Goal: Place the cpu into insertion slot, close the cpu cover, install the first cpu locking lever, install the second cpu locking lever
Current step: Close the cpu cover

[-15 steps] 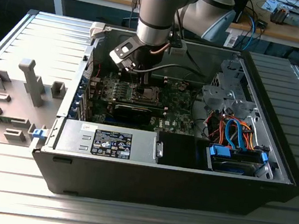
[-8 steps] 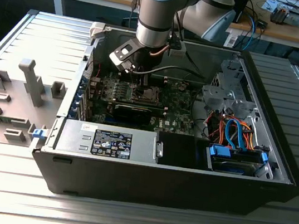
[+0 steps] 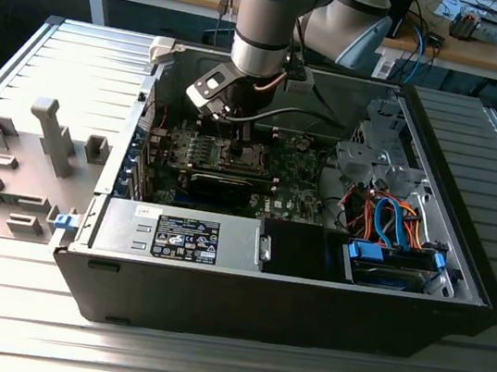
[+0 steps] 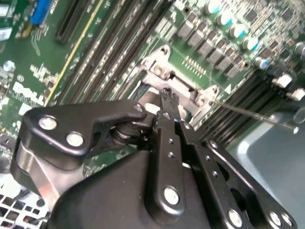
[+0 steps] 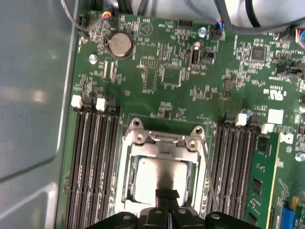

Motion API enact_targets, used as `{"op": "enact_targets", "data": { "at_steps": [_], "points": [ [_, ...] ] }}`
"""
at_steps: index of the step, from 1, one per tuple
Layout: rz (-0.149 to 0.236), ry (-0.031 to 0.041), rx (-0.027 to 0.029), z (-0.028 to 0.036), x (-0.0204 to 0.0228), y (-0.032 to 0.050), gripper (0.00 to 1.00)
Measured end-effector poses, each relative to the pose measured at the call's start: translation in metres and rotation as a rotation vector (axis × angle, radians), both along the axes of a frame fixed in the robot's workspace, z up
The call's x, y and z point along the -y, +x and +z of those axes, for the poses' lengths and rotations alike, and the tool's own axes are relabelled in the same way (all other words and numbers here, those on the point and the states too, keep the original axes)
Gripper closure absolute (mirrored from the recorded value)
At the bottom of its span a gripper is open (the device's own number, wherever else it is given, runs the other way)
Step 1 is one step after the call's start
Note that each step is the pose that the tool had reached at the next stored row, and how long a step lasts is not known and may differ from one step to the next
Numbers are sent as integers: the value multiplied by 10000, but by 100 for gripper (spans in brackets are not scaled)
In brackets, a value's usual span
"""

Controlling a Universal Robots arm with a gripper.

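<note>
Silvery-grey square cpu point(image 5: 152, 174): in silver-rimmed insertion slot point(image 5: 120, 186)
Thin silver frame cpu cover point(image 5: 164, 145): looks down
Wire locking lever point(image 5: 208, 174): seems unlatched
Black gripper point(image 5: 167, 194): fingers together, tip over cpu

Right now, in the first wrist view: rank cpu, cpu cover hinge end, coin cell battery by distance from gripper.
1. cpu, right at the gripper tips.
2. cpu cover hinge end, beyond the cpu.
3. coin cell battery, farthest, across the motherboard near the case wall.
</note>
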State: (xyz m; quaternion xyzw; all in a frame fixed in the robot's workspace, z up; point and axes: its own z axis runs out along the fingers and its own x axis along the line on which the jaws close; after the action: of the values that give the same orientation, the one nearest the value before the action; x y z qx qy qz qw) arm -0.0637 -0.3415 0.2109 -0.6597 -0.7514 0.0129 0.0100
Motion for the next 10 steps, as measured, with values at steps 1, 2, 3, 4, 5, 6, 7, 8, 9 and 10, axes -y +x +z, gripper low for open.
{"op": "enact_targets", "data": {
  "at_steps": [1,2,3,4,5,6,7,8,9,10],
  "points": [
    [-1,1,-25,1,0,22,89],
    [0,1,-72,4,0,64,89],
    [1,0,-105,6,0,92,89],
    [1,-1,-140,12,0,118,89],
    [0,0,-157,23,0,135,89],
    [0,1,-162,35,0,141,89],
    [1,-1,-167,66,0,148,89],
    [1,1,-169,94,0,151,89],
    [0,0,-171,113,0,154,89],
    [0,2,-186,128,0,169,89]
  ]
}}
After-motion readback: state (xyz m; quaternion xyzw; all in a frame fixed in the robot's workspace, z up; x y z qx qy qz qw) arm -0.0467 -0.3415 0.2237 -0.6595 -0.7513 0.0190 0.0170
